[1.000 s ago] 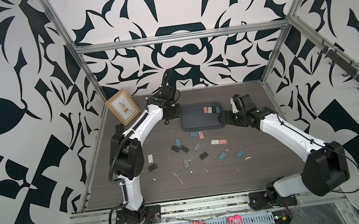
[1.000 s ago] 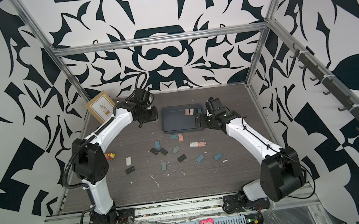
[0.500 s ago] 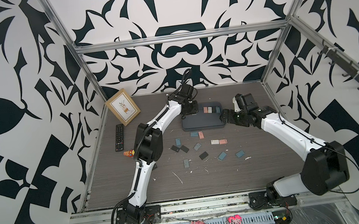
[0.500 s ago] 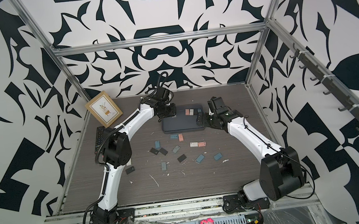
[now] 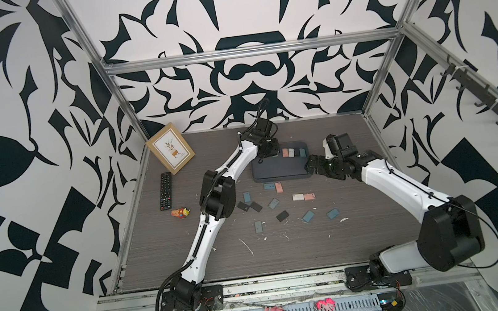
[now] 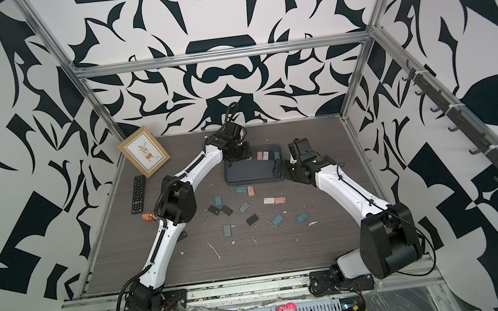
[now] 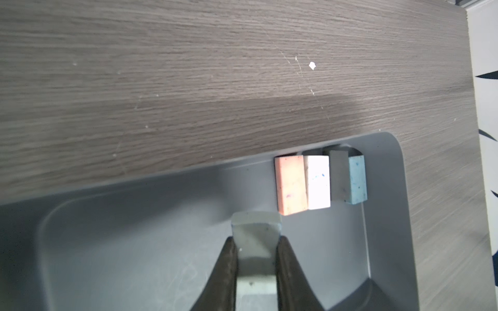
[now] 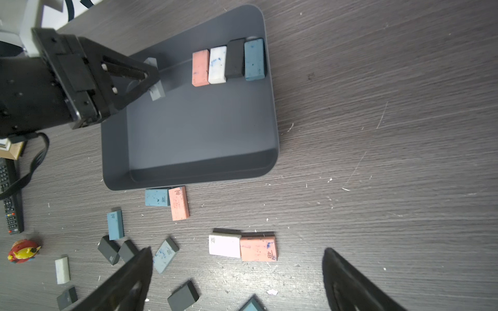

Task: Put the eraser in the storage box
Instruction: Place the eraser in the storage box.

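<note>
The storage box [image 5: 278, 172] [image 6: 250, 174] is a shallow dark grey tray at the back middle of the table. My left gripper [image 7: 256, 239] [image 5: 270, 152] is shut on a grey eraser [image 7: 256, 229] [image 8: 156, 91], held just above the box floor [image 7: 134, 242] at the back, just left of the pink eraser. A pink eraser [image 8: 200, 67], a white one [image 8: 217, 64], a black one [image 8: 235, 59] and a blue one [image 8: 254, 59] lie in a row inside the box. My right gripper [image 8: 237, 250] [image 5: 312, 166] hangs open and empty beside the box's right edge.
Several loose erasers [image 5: 274, 203] lie scattered in front of the box, with crumbs among them. A tan picture frame [image 5: 171, 153] leans at the back left. A black remote [image 5: 166, 195] and a small toy [image 5: 180, 212] lie at the left edge.
My left arm has swung right, carrying the grey eraser from left of the box to over the back of the box, just left of the row of erasers. The right arm has hardly moved.
</note>
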Tool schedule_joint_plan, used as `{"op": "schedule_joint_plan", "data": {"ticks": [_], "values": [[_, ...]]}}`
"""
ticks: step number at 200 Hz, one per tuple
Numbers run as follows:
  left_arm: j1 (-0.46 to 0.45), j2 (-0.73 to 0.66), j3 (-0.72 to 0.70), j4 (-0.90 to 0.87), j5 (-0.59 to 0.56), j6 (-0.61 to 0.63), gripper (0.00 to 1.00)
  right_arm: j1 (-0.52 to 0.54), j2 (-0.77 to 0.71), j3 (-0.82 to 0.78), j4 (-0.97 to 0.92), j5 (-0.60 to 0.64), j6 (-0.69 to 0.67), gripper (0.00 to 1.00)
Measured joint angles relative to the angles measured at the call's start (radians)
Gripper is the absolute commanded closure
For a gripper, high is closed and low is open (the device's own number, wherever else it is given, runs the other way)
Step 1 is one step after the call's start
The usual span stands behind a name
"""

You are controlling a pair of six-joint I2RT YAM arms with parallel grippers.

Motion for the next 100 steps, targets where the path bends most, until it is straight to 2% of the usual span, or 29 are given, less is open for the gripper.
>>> {"op": "schedule_joint_plan", "data": {"ticks": [100], "values": [[0.0,0.067,0.026,0.044,0.008,-0.046,0.72,0.0,0.0,-0.022,0.028,0.0,0.003,0.01]]}}
